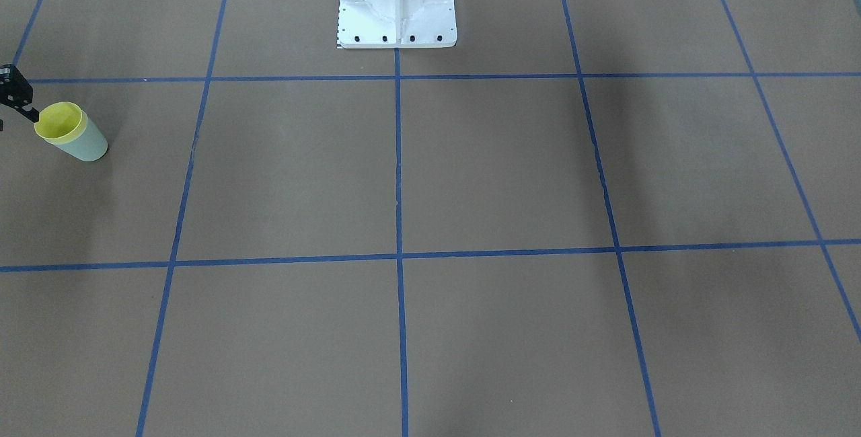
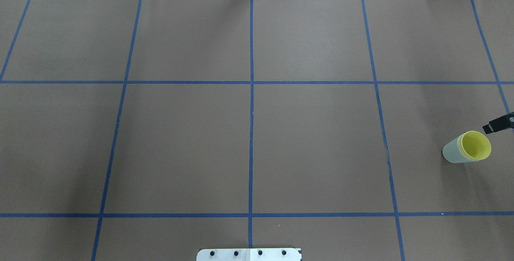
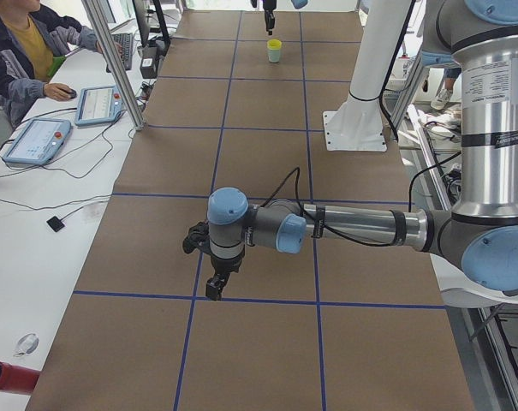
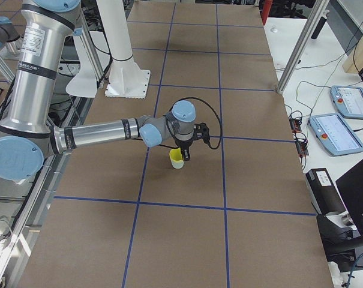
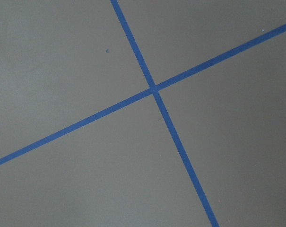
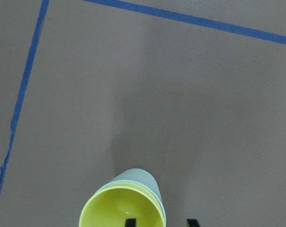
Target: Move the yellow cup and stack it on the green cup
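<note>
Right pincer [image 6: 161,222] stands parted above the rim of the yellow cup [image 6: 119,208], gripping nothing, since the stack looks done: that cup sits nested upright in the green cup [image 6: 135,177] near the right end of the surface [image 6: 180,94].

Brown table [image 2: 180,148], blue tape grid [image 2: 251,132]

Brown table [image 2: 313,140]: blue tape grid [image 2: 251,82], green cup [image 2: 450,153].

arms [image 4: 97,133]: silver tubes, blue joint caps | cable [image 4: 190,98]: black | base [image 1: 397,7]: white, bolted | tool [image 6: 161,223]: seemingly black
</note>
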Controlling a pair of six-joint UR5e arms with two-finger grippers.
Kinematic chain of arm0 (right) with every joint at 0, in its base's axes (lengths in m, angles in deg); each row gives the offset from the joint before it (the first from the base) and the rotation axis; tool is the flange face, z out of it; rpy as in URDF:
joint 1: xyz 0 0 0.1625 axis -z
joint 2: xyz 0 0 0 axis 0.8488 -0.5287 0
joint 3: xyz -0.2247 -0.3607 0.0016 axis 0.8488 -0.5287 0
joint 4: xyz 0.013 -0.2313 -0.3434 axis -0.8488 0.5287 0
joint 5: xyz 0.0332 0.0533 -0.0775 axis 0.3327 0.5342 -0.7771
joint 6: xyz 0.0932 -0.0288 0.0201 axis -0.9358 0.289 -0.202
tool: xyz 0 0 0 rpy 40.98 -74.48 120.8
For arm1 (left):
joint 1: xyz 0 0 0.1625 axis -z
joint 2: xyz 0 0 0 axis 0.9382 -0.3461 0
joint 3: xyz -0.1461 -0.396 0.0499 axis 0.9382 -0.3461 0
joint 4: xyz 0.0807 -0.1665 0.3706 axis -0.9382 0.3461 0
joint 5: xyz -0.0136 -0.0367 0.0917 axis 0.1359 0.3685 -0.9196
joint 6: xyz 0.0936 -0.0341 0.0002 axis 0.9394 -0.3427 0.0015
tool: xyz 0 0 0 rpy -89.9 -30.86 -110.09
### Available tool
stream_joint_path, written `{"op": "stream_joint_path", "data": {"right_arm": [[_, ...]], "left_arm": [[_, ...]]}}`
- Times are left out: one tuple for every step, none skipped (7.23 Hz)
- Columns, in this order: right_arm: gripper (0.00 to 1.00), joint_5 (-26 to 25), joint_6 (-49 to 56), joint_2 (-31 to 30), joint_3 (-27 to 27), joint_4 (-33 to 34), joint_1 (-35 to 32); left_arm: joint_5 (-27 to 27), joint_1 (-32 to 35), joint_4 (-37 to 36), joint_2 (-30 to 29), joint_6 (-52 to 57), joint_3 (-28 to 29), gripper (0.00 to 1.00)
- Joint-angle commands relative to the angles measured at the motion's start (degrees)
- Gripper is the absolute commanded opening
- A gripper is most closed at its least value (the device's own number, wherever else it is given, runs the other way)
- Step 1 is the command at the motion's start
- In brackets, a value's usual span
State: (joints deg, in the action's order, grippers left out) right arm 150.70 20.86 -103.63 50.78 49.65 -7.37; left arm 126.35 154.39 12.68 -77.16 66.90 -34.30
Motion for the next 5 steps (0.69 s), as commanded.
{"op": "stream_joint_path", "data": {"right_arm": [[1.00, -1.10, 1.28, 0.75, -0.84, 0.74, -4.83], [1.00, -0.93, 7.20, 0.75, -2.76, 1.44, -9.04], [1.00, -0.93, 15.36, 1.10, -3.04, 7.62, -13.17], [1.00, -0.93, 22.57, 2.67, -2.87, 14.30, -17.83], [1.00, -0.58, 27.60, 3.21, -2.52, 19.50, -21.88]], "left_arm": [[0.00, 0.00, -0.02, 0.23, 0.00, 0.11, 1.00], [0.00, 0.00, -0.02, 0.24, 0.00, 0.20, 1.00], [0.00, 0.00, 0.06, 0.24, 0.00, 0.55, 1.00], [0.00, 0.00, -0.02, 0.24, 0.09, 0.64, 1.00], [0.00, 0.00, -0.11, 0.32, 0.09, 0.82, 1.00]]}}
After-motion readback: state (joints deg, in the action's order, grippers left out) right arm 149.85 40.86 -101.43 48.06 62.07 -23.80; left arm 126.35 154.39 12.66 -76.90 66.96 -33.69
